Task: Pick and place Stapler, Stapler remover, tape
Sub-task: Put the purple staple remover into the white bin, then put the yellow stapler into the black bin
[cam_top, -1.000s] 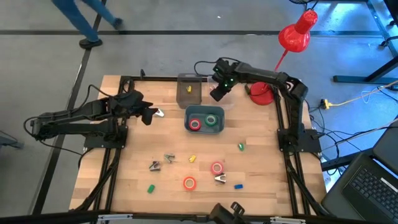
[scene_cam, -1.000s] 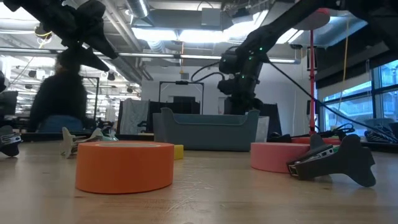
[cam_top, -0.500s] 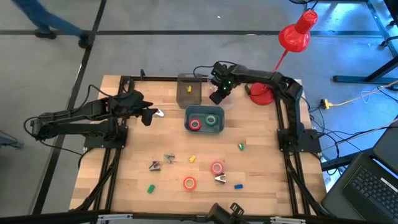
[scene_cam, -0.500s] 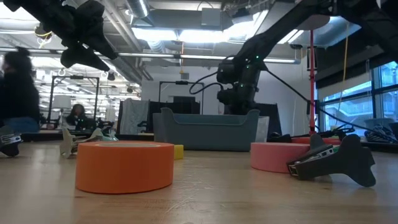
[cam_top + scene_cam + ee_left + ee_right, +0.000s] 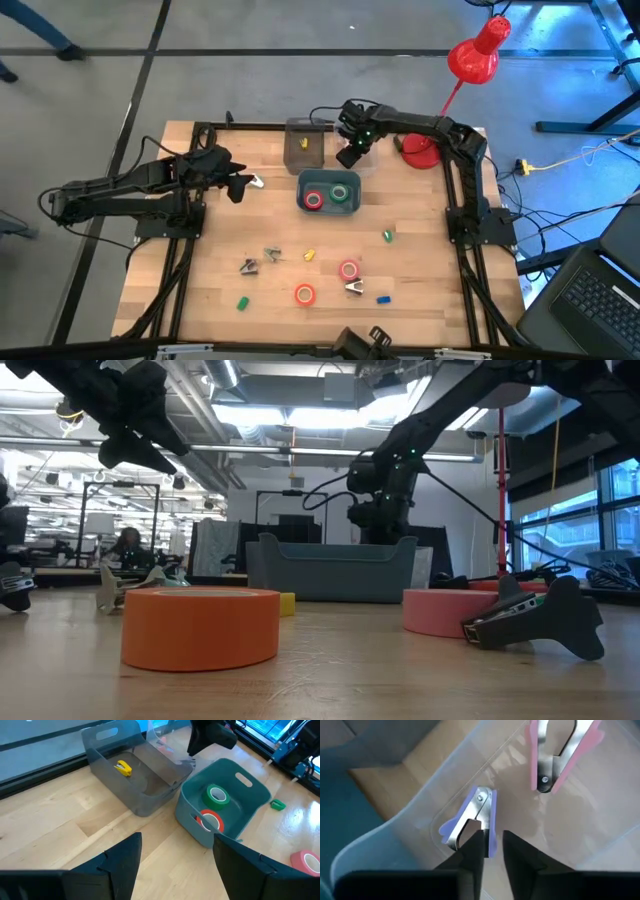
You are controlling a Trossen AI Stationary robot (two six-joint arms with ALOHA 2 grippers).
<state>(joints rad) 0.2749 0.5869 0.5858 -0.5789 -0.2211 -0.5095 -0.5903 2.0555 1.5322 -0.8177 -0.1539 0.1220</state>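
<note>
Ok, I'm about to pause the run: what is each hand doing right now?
Left hand: open, holding nothing.
Right hand: slightly open; the purple staple remover lies just past its tips, apparently not gripped.

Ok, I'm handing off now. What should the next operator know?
Left claw: open, empty, hovering at the table's left side.
Right claw: slightly open over the clear tray, tips at the purple staple remover lying in it.
Done: pink staple remover also in the tray; red tape and green tape in the teal bin.
Left: two tape rolls and several staple removers on the table.
</note>
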